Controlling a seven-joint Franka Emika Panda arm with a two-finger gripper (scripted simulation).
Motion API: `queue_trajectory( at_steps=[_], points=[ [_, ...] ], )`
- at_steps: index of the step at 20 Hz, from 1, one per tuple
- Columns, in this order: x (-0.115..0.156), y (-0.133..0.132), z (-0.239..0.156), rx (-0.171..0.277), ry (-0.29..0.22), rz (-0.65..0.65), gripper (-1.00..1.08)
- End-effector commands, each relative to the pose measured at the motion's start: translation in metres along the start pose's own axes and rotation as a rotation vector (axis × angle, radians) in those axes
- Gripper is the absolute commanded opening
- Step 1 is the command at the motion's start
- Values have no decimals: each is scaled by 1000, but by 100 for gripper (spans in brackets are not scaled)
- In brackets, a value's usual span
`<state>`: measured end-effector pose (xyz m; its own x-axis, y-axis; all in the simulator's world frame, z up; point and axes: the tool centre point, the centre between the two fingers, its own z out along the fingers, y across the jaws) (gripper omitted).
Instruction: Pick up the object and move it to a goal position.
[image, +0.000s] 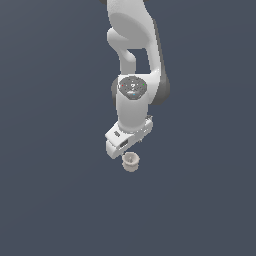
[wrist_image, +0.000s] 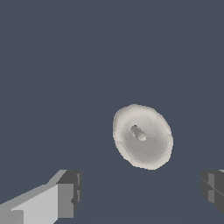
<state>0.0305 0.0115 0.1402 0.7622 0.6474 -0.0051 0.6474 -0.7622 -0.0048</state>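
Wrist view: claw (wrist_image: 139, 192) fingers apart, above object (wrist_image: 142, 136), not gripping. Approach step; next, centre and descend.

The object (image: 131, 162) sits just below centre of the exterior view, directly under my gripper (image: 124, 147) and a touch to the exterior view's right of it. My arm (image: 134, 75) rises from there to the upper centre. In the wrist view the object (wrist_image: 142, 136) lies between my two fingers (wrist_image: 68, 194), which stand wide apart and touch nothing.
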Motion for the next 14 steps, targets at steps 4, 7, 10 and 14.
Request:
queue_trajectory(
  at_steps=[4, 7, 10, 14],
  points=[
    [5, 4, 8, -2, -1, -157, 100],
    [8, 6, 12, -3, 0, -242, 100],
    [10, 8, 16, -4, 0, -326, 100],
    [13, 11, 21, -5, 1, -423, 100]
  ],
)
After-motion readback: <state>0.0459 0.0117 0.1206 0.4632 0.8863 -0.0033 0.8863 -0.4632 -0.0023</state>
